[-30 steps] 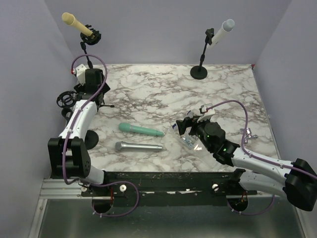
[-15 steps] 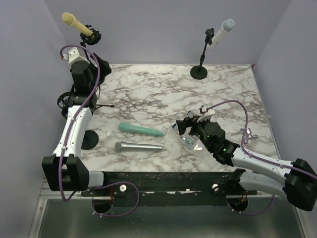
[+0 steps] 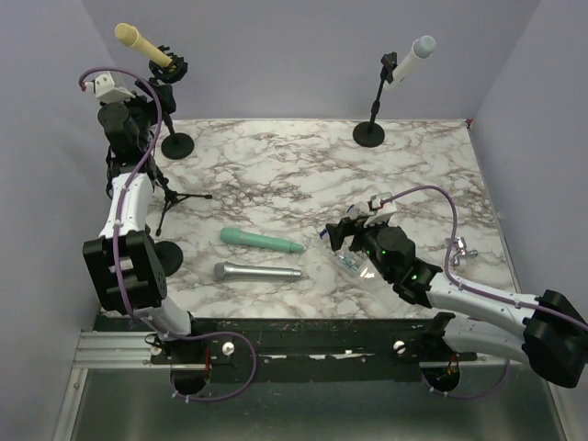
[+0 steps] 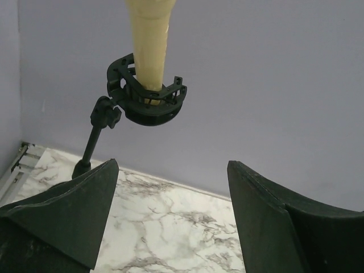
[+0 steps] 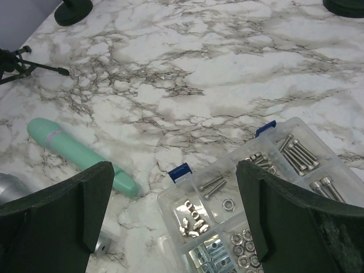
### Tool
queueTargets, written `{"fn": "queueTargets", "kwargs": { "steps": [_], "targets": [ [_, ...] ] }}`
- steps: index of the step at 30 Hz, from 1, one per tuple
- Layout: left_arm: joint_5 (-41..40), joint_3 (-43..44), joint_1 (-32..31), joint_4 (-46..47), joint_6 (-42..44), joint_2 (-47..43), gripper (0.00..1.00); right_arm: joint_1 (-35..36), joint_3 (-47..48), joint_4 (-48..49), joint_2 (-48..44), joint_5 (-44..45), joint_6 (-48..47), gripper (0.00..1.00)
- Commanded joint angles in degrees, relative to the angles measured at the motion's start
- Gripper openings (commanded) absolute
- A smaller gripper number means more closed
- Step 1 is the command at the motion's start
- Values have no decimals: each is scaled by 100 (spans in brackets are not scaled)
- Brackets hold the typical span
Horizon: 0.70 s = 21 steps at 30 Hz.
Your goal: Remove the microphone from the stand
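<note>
At the near desk edge: silver microphone and green microphone lie flat, side by side. My right jaws are spread wide and empty over the clear parts box. Far left corner: my left jaws spread, empty. Ahead and above them, apart, the yellow microphone sits in the black clip of its stand. Far right: white microphone on a second stand.

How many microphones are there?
4: yellow microphone on the back-left stand, white microphone on the back-right stand, green microphone and silver microphone lying on the table. None seems hidden.
</note>
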Motion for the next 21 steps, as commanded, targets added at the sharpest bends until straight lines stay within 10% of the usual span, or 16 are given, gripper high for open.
{"fn": "queueTargets", "kwargs": {
  "steps": [1, 21],
  "targets": [
    [590, 193, 76, 1308, 505, 404, 80, -54, -83, 227, 126, -14, 43, 98],
    [430, 3054, 163, 2376, -424, 3125, 75, -72, -325, 715, 272, -198, -35, 98]
  ]
}}
